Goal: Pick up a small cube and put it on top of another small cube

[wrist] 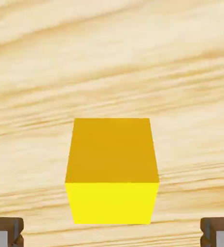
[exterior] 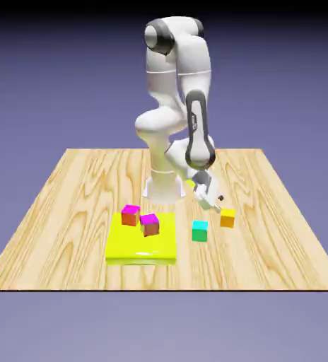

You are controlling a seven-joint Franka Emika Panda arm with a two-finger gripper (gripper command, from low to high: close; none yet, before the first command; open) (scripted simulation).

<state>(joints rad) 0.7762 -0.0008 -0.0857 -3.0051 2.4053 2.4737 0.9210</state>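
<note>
Fingers [wrist: 112, 234] spread wide, nothing between them; in the hand view the yellow-topped orange cube [wrist: 112, 169] sits just below the middle. It rests on the pale wood-grained table [exterior: 82, 212], at two o'clock from the teal cube [exterior: 200, 232]; blue-violet backdrop [exterior: 47, 85] behind.

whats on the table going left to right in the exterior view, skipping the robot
Yellow block with two magenta-topped cubes on it, the left one first, then the right one → teal cube → yellow-topped orange cube
</note>
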